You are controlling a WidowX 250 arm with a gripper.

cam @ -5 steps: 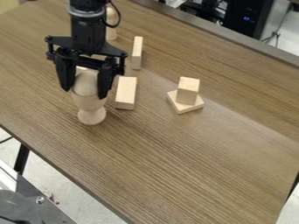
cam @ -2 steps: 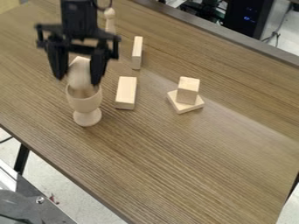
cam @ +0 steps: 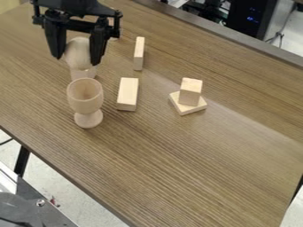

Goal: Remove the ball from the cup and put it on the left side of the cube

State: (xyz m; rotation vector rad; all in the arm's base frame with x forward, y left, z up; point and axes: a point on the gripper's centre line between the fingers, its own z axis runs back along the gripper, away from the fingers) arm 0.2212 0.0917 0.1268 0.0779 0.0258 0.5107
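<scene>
The wooden ball [cam: 78, 49] and gripper [cam: 77, 61] have risen out of the front goblet [cam: 85, 98]; the jaws grip that single ball, in front of one partly hidden cup-like piece [cam: 84, 73]. Two oblong blocks [cam: 127, 93] and one cube [cam: 190, 91] on one square block [cam: 188, 107] share the table [cam: 177, 164].

gripper [cam: 76, 61]: matt, plastic-looking | ball [cam: 77, 54]: pale wood, smooth, matt | cup [cam: 85, 105], left: pale wood, smooth, matt | cube [cam: 190, 92] and flat block [cam: 187, 108]: plain wood, matt | table [cam: 201, 159]: streaked wood grain, soft sheen toward the right | panel [cam: 35, 215], near left: glossy, metal-looking; its bolt [cam: 40, 202]: shiny metal
</scene>
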